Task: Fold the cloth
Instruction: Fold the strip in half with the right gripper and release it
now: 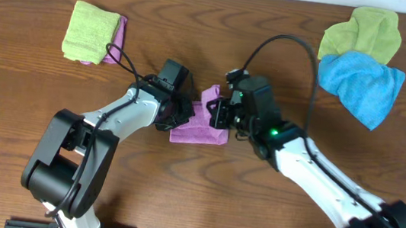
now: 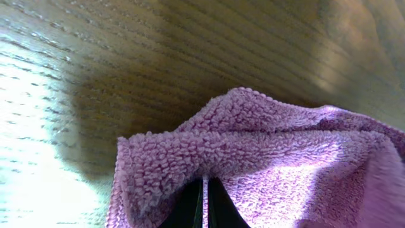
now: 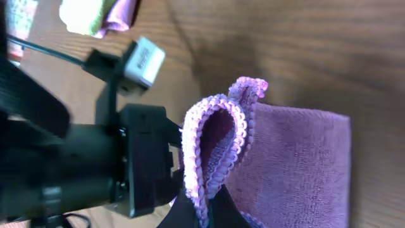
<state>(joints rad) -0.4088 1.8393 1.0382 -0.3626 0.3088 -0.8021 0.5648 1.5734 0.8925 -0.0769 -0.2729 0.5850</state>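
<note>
The cloth (image 1: 200,124), a mauve-purple fuzzy towel, lies at the table's middle, partly lifted and bunched between both arms. My left gripper (image 1: 185,112) is shut on its left edge; in the left wrist view the dark fingertips (image 2: 190,209) pinch the cloth (image 2: 266,152) with a thin strip of it between them. My right gripper (image 1: 221,110) is shut on the right edge; the right wrist view shows a looped hem of the cloth (image 3: 218,139) rising from between the fingertips (image 3: 224,206), and the left arm (image 3: 88,164) close at the left.
A folded lime-green cloth (image 1: 90,32) with a mauve one (image 1: 116,41) under it lies at the back left. A bright blue cloth (image 1: 361,84) and another lime-green cloth (image 1: 361,34) sit at the back right. Black cables (image 1: 288,43) arc over the table.
</note>
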